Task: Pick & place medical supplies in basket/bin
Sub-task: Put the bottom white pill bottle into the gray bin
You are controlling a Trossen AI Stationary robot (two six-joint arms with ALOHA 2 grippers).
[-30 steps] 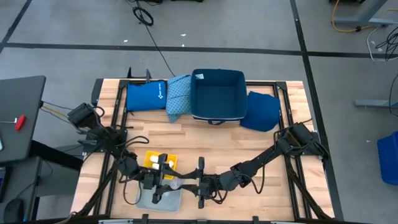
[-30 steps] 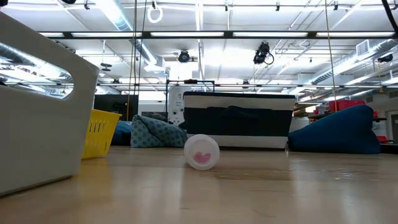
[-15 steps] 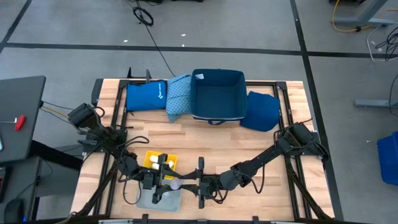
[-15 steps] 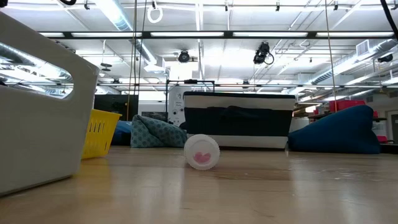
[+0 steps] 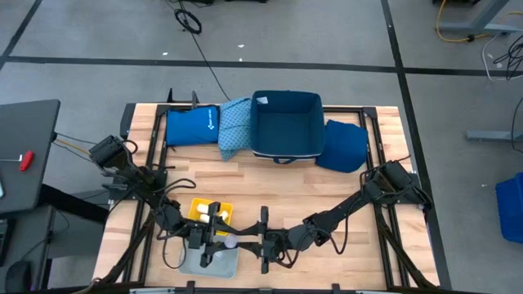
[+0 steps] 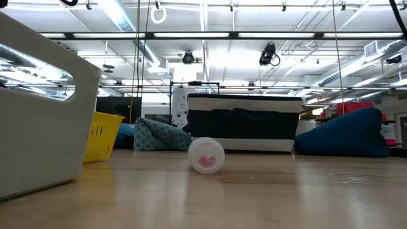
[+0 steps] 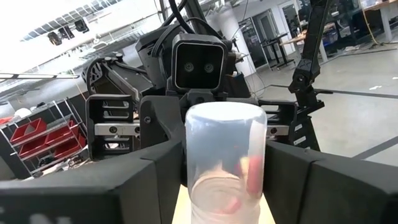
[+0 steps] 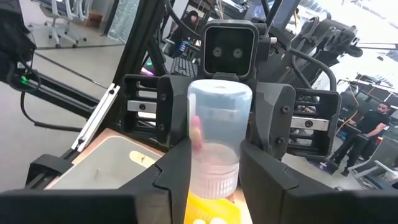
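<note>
The wooden table stands on a grey floor crossed by dark tape lines, with cables lying beyond it. Along its back edge sit a blue pouch, a folded teal patterned cloth touching the dark blue bin, and a dark blue cloth against the bin's other side. Near the front lie a yellow basket holding small white items and, just beside it, a pale tray.

The left gripper and the right gripper face each other over the front of the table, above the tray's edge, with a clear vial between them. From above the vial is only a pale spot. The wrist views show it plainly: in the left wrist view it is a clear tube with something pink inside, standing between the left fingers as they close. In the right wrist view it is held upright between the right fingers, its cap end at the bottom. So the right gripper holds the vial by its sides while the left closes around it from the opposite side.

Only the low view shows a round white object with a pink mark resting on the table in front of the bin, under a ceiling of strip lights. The right wrist view alone shows a person standing in the room.
</note>
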